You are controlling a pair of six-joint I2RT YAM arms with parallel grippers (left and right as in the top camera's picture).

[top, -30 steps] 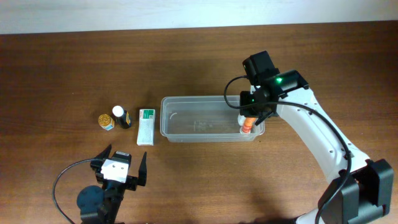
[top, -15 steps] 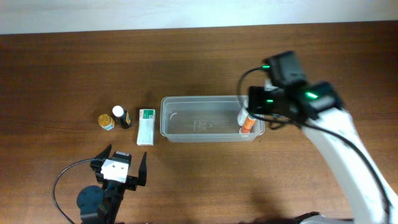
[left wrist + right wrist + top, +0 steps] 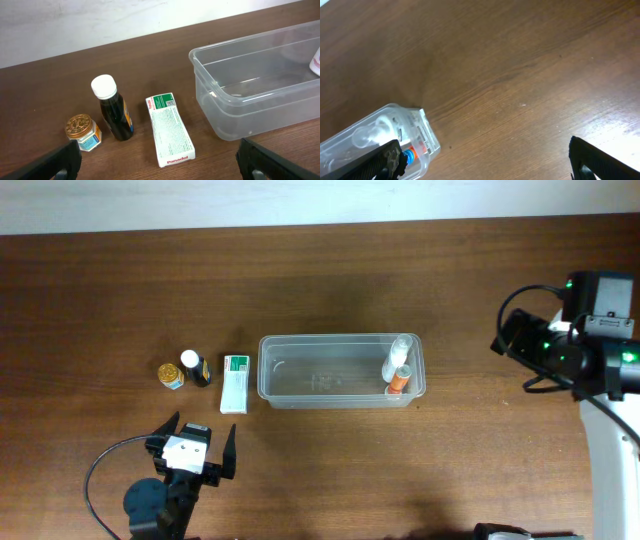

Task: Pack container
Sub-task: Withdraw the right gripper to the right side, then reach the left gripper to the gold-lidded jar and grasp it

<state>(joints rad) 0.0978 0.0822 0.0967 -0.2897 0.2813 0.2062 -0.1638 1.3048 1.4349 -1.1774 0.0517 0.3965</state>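
Note:
The clear container [image 3: 330, 338] sits mid-table, and a white bottle [image 3: 400, 352] and an orange-tipped item [image 3: 398, 383] lie at its right end. My right gripper [image 3: 508, 340] hangs well to the right of it, open and empty. In the right wrist view the gripper [image 3: 490, 165] spans bare wood, with the container's corner [image 3: 422, 125] by its left finger. My left gripper [image 3: 195, 450] rests open near the front edge. In the left wrist view the left gripper [image 3: 159, 167] faces a white-and-green box [image 3: 169, 129], a dark bottle [image 3: 112, 112], a gold-lidded jar [image 3: 82, 132] and the container [image 3: 235, 47].
The white-and-green box [image 3: 235, 383], the dark bottle with a white cap [image 3: 195, 367] and the small gold-lidded jar [image 3: 171, 375] stand in a row left of the container. A pale wall edge runs along the table's far side.
My right gripper opened, let go of the white bottle inside the container's right end, and drew away to the right. The left arm has not moved.

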